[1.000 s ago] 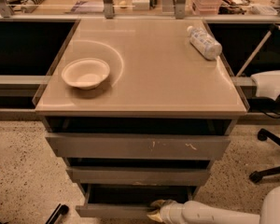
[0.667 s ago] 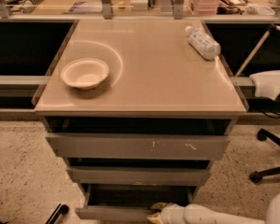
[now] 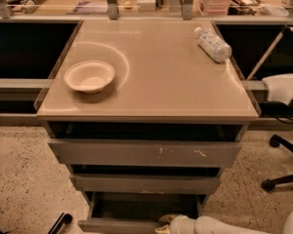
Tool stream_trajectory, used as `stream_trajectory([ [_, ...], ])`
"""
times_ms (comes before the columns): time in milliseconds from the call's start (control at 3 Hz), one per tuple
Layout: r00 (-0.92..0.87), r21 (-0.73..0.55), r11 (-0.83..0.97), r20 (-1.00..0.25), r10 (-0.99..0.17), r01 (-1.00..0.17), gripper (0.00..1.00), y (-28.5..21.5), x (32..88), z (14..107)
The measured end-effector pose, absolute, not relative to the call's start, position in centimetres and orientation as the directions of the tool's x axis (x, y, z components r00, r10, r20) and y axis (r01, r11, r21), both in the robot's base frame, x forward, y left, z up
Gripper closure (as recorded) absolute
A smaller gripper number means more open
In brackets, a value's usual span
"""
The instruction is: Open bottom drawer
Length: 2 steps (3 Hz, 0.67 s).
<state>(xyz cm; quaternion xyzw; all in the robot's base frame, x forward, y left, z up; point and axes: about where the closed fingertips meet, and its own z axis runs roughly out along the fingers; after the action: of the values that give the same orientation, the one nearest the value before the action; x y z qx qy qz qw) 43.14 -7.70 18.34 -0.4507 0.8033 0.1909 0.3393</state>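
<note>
The cabinet has three grey handleless drawer fronts. The bottom drawer stands pulled out at the frame's bottom edge, its dark inside showing above its grey front. My gripper sits at the top edge of that front, right of its middle, at the end of my white arm that comes in from the lower right. The top drawer, the widest front with white scratch marks, and the middle drawer are closed.
On the cabinet top stand a white bowl at the left and a lying plastic bottle at the back right. An office chair's base stands on the speckled floor at the right. Dark cables lie at the lower left.
The bottom drawer has come further out toward the camera, with the gripper at its top edge. The view has not shifted.
</note>
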Motion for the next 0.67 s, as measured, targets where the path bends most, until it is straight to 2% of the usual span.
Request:
stream_trajectory([
  [333,-0.363,0.001,0.521,-0.717,-0.594,-0.854,1.0,-7.6,43.1,18.8],
  [667,-0.338,0.022,0.479,-0.737,-0.585,-0.878,1.0,-5.6,40.8,18.9],
])
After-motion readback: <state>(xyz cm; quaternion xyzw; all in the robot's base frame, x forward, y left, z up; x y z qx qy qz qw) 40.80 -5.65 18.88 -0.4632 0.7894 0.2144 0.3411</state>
